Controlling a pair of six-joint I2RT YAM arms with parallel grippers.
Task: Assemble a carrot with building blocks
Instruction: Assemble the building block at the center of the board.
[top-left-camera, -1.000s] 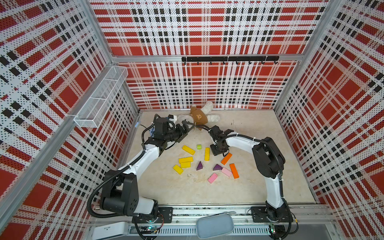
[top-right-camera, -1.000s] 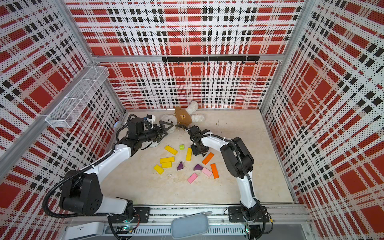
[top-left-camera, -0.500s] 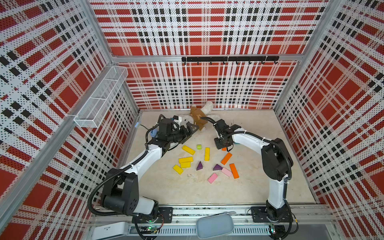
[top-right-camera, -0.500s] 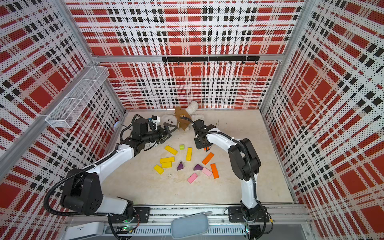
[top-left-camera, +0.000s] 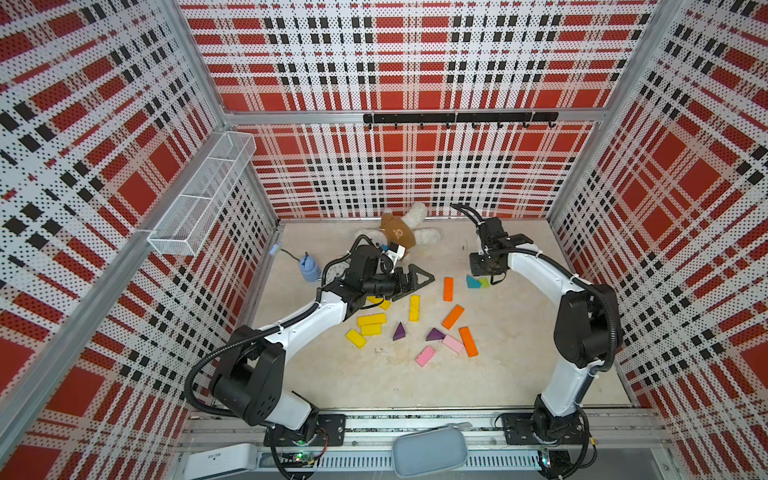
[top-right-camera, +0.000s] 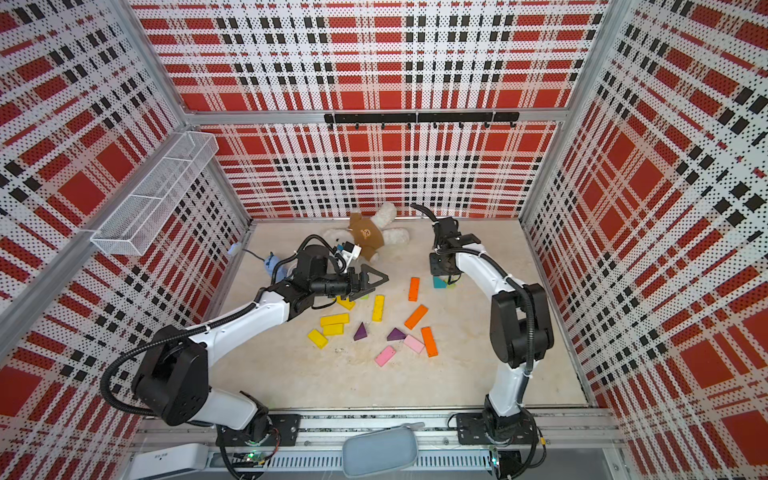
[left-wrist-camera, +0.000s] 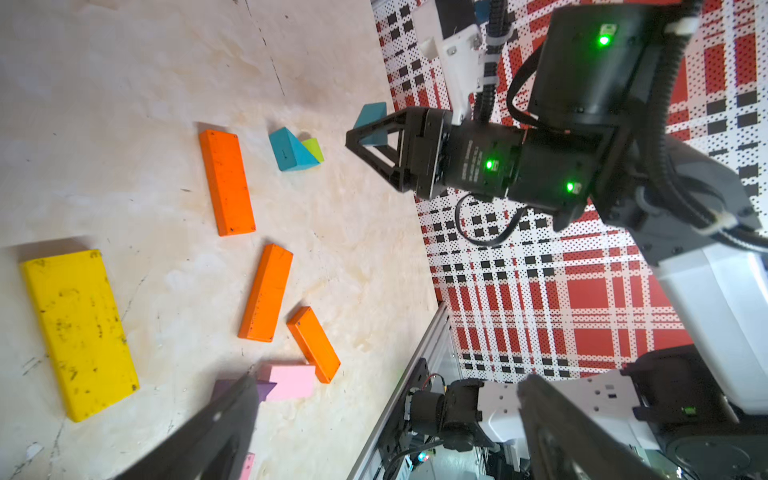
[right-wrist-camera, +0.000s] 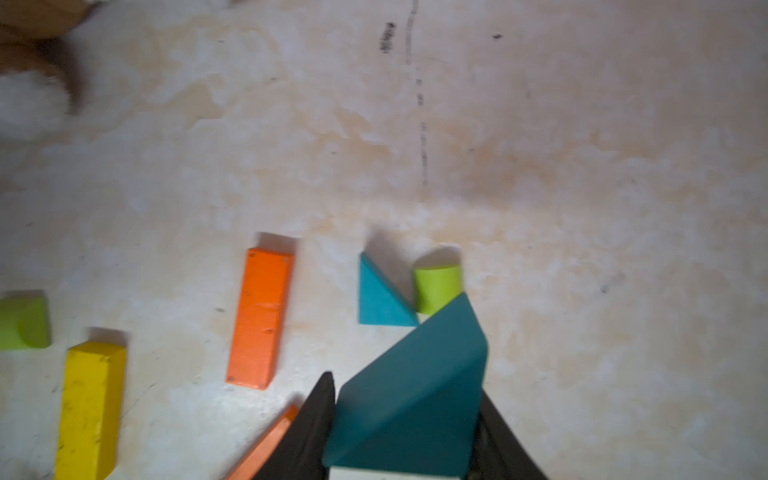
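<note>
The building blocks lie scattered mid-table: orange bars (top-left-camera: 448, 288) (top-left-camera: 453, 316), yellow bars (top-left-camera: 414, 308) (top-left-camera: 371, 319), purple triangles (top-left-camera: 399, 332), pink pieces (top-left-camera: 452, 344). My right gripper (top-left-camera: 484, 270) (right-wrist-camera: 407, 415) is shut on a dark teal triangle (right-wrist-camera: 415, 386) (left-wrist-camera: 371, 116), held just above a lighter teal triangle (right-wrist-camera: 380, 301) (top-left-camera: 471, 281) and a lime cylinder (right-wrist-camera: 436, 286) that lie side by side. My left gripper (top-left-camera: 417, 282) (left-wrist-camera: 386, 415) hovers open and empty over the yellow bars. A second lime cylinder (right-wrist-camera: 25, 322) lies beside a yellow bar (right-wrist-camera: 89, 407).
A plush bear (top-left-camera: 401, 232) lies at the back centre. A white clock (top-left-camera: 334, 270) and a small blue object (top-left-camera: 309, 268) sit behind the left arm. A wire basket (top-left-camera: 199, 199) hangs on the left wall, a hook rail (top-left-camera: 457, 118) on the back wall.
My right gripper has carried the teal triangle rightwards, away from the block cluster, to above the teal triangle and lime cylinder. My left gripper has moved right, over the yellow bars.
</note>
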